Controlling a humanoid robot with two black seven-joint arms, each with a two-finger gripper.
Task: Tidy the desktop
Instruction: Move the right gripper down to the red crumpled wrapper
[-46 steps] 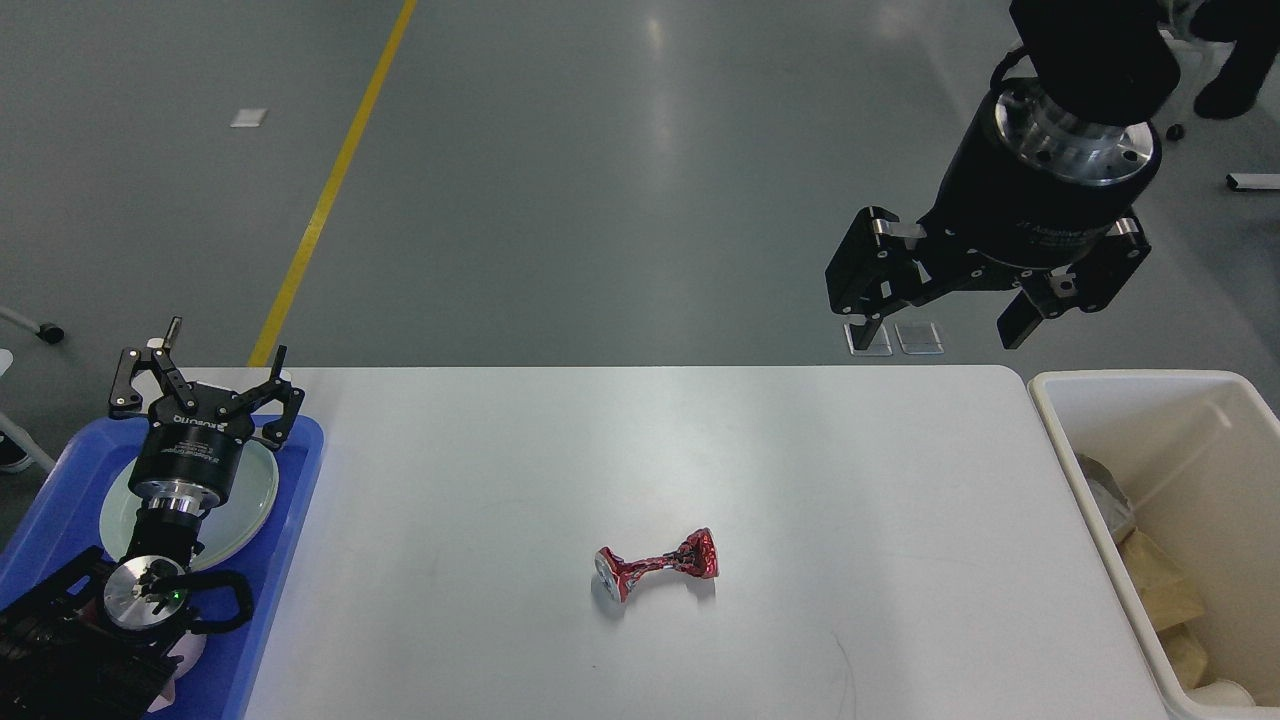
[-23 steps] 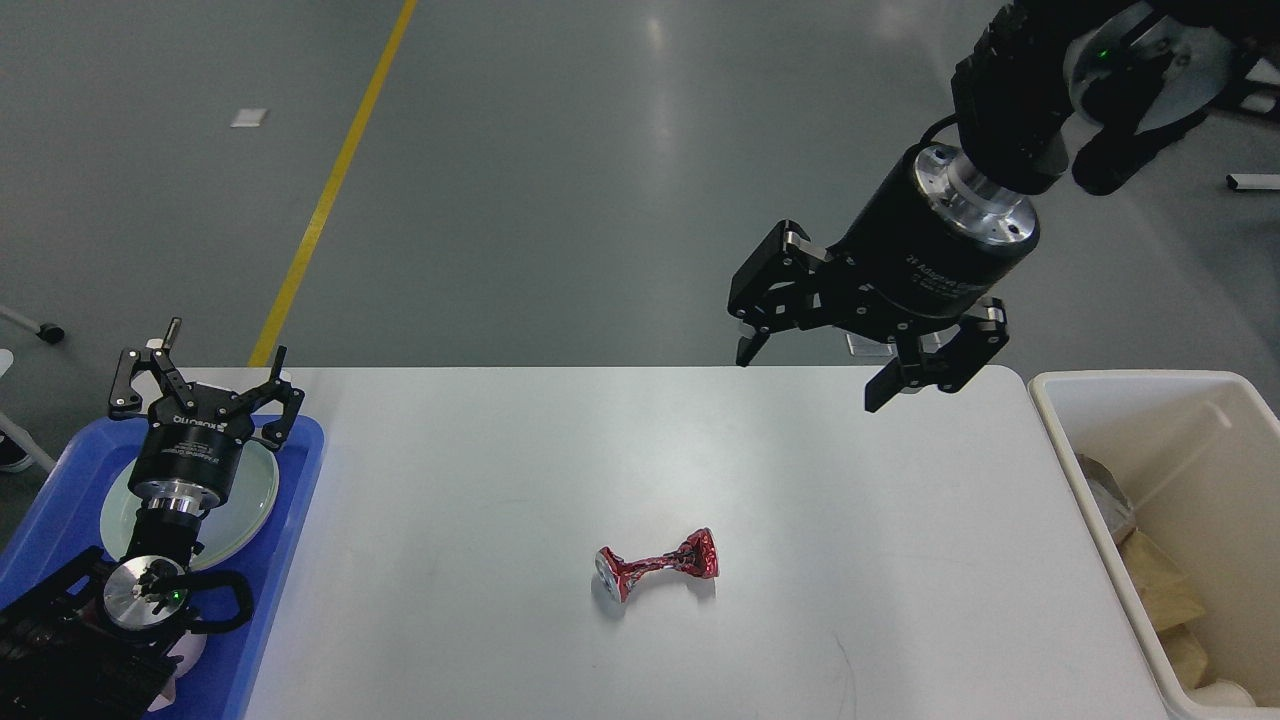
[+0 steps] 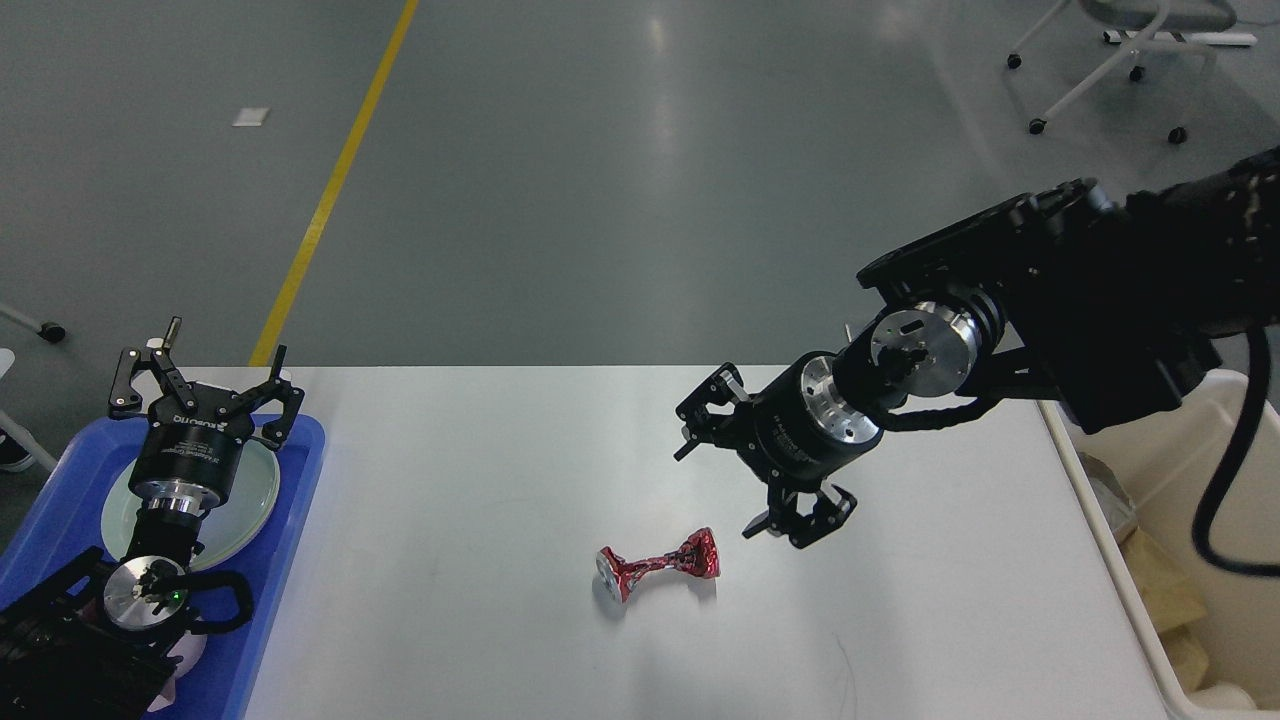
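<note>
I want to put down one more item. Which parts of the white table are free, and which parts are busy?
The desktop is bare between the blue tray and the crushed red can, also along the near edge right of the can toward the cream bin. It is crowded just above and right of the can, where the open right gripper hovers.

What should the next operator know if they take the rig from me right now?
Right end effector: open, empty, above the desktop, just right of the crushed red can.
Left end effector: open, empty, over the plate in the blue tray.
Done: the can is the only loose item on the desktop; the cream bin at right holds trash.
Left: grasp the can, probably drop it in the bin.
</note>
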